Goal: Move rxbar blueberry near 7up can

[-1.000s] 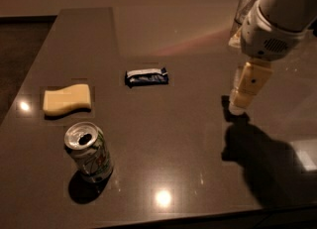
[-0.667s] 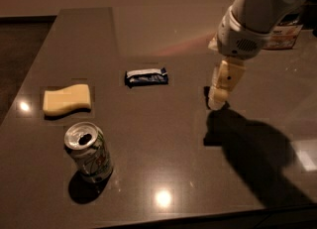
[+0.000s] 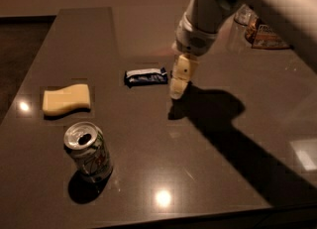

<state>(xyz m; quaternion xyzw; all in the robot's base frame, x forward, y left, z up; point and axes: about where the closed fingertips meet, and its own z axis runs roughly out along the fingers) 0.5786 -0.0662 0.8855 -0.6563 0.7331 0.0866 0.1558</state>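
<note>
Camera view: gripper [image 3: 179,83] low, just right of bar [image 3: 145,76], mid-frame; open/closed: can't tell.
Bar flat on table [image 3: 148,143], well apart from can [image 3: 89,151] at lower left. Prob light, thin, slick crinkly wrapper; pinch across short width, mid-length.

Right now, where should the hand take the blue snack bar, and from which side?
Likely across its short width at the middle, coming from above. The snack bar lies flat on the table with its long axis left-right in the view, so only the narrow sides offer purchase. The hand is just off its right end.
</note>
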